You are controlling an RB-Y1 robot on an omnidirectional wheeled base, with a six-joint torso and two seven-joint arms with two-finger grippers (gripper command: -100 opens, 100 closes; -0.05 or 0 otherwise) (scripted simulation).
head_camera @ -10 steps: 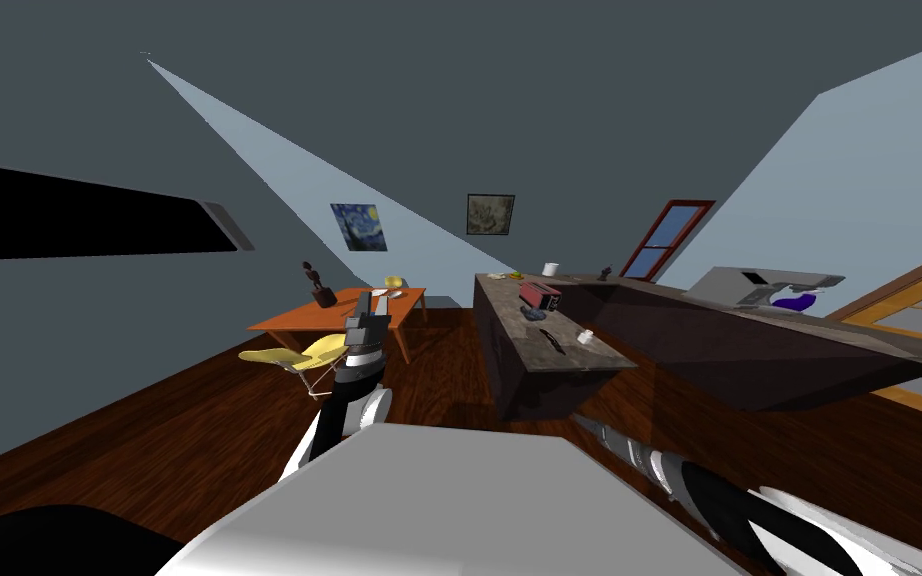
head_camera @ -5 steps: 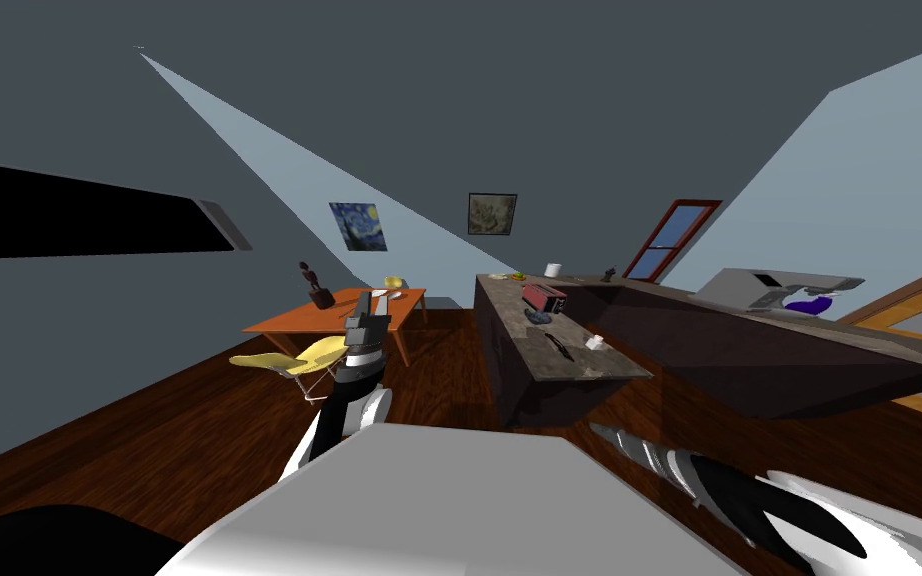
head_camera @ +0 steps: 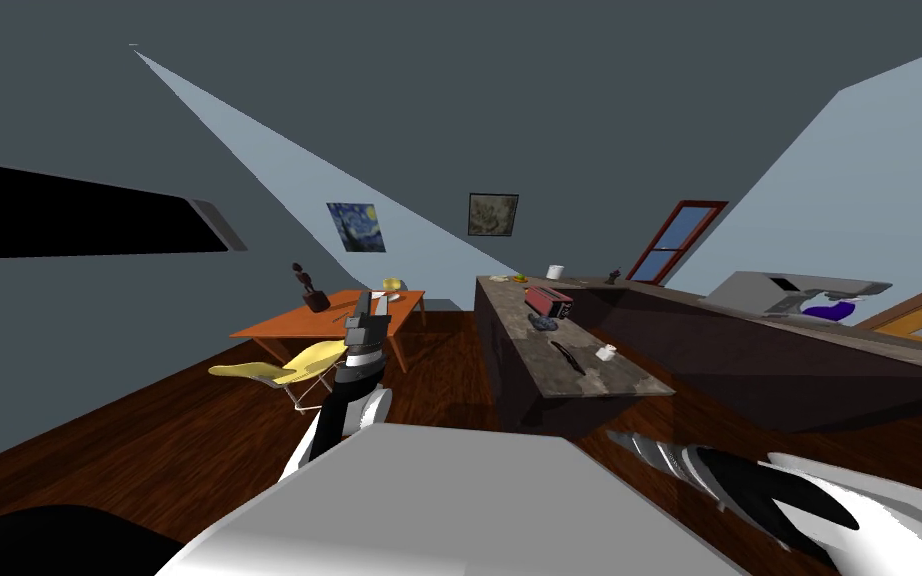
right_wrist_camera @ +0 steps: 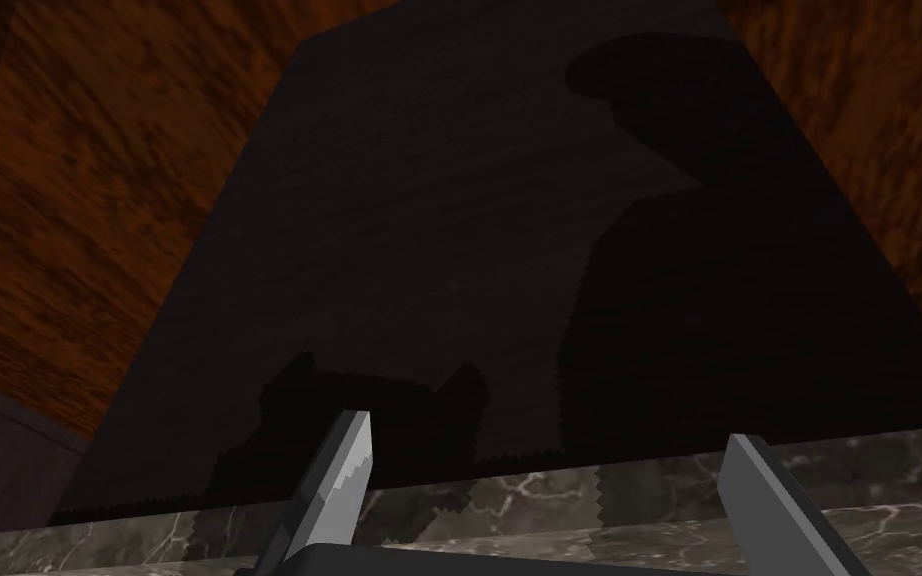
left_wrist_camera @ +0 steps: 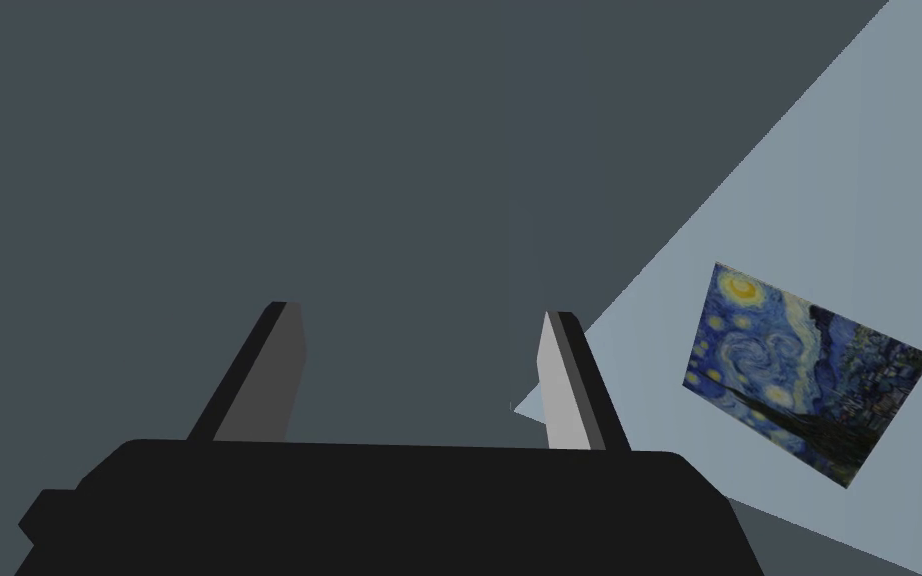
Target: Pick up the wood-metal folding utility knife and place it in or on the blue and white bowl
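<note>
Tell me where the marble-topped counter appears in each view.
Head view: marble-topped counter just right of centre.
Right wrist view: its marble edge between the open right gripper's fingers, dark side beyond.
Left wrist view: open left gripper points at a wall instead.
Shared landmark: the wood floor.

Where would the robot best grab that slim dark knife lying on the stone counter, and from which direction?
Probably the middle of the knife, coming from straight above and closing across its narrow width. It lies flat along the counter, long and thin, with bare top on both sides. Its finer shape is too small to tell.
</note>
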